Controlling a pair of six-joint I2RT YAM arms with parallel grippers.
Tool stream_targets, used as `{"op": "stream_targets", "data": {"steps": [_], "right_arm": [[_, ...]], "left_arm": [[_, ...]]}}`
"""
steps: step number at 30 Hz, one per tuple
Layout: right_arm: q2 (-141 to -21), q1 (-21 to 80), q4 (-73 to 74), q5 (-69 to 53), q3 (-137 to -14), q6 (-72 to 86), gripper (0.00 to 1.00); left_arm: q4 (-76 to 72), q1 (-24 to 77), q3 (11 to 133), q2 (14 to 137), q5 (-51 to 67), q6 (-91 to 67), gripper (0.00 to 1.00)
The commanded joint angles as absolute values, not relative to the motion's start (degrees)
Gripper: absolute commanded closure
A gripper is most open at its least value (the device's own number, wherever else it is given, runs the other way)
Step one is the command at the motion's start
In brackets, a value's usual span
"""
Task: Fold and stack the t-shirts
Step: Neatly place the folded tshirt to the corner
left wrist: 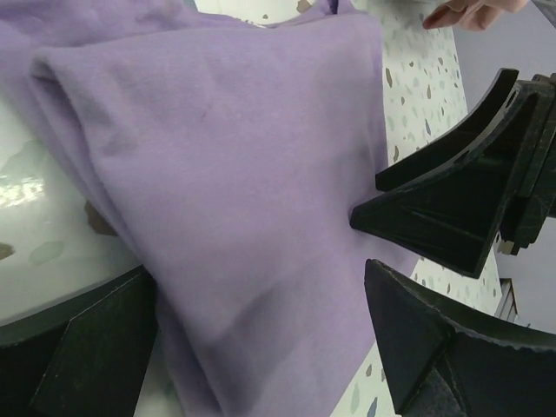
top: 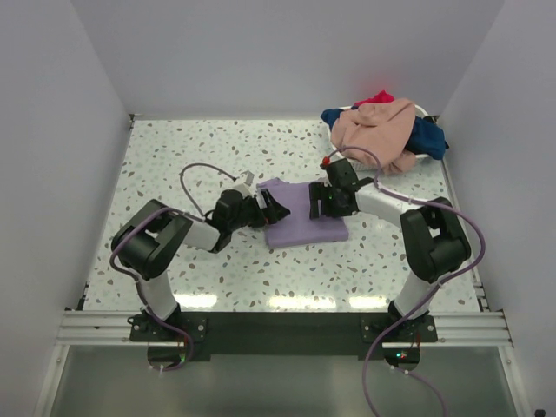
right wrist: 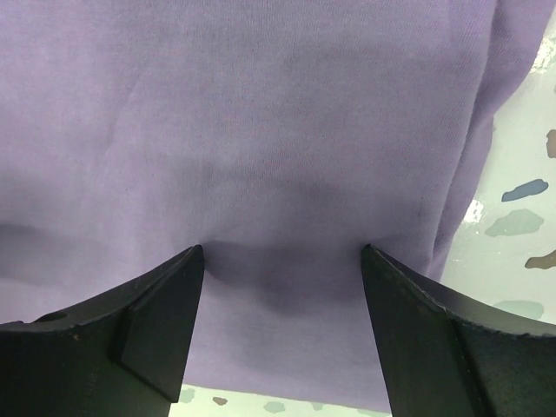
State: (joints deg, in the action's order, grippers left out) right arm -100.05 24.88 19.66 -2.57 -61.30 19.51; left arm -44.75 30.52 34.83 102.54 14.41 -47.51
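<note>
Lavender t-shirt [top: 300, 228] lies mid-worktop, folded into a compact, roughly rectangular pad, flat on the speckled worktop [top: 217, 148]. Both arms reach inward to it from either side.

Left gripper [top: 276, 208] is at the shirt's left edge. In the left wrist view its jaws are spread wide, one low on the left and one low on the right, and the lavender fabric [left wrist: 234, 156] runs down between them. They are not pinched on the fabric. A doubled fold edge shows on the left side of the cloth, with bare worktop beside it. The black fingers [left wrist: 443, 217] of the other arm show at the shirt's far side, tips at the fabric.

Right gripper [top: 320, 201] is over the right half of the shirt, near its far edge. In the right wrist view the jaws are wide apart with both tips down on the lavender cloth [right wrist: 261, 113]. The fabric dimples and shadows slightly between the tips, and nothing is clamped. A strip of worktop shows to the right of the shirt and along its bottom edge.

The other shirts are heaped at the far right corner, well apart from the lavender one. A peach-pink shirt [top: 378, 130] is on top and in front, a navy shirt [top: 430, 135] is to its right with a bit also showing at the left, and a red shirt [top: 378, 97] peeks out behind. The rim of the white basket [top: 424, 110] is just visible under the heap, mostly covered.
</note>
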Motion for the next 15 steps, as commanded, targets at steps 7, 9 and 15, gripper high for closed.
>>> {"op": "stream_targets", "data": {"steps": [7,9,15], "right_arm": [[-99.4,24.9,16.4,-5.0,-59.3,21.3,0.25],[-99.3,24.9,15.9,-5.5,-58.7,21.4,0.25],[-98.3,24.9,15.8,-5.7,-57.4,21.6,0.25]], "left_arm": [[-40.4,36.6,41.2,108.7,7.1,-49.0,0.02],[-37.1,36.7,42.8,109.5,5.3,-48.9,0.14],[-28.1,36.7,47.0,110.1,0.2,-46.8,0.62]]}}
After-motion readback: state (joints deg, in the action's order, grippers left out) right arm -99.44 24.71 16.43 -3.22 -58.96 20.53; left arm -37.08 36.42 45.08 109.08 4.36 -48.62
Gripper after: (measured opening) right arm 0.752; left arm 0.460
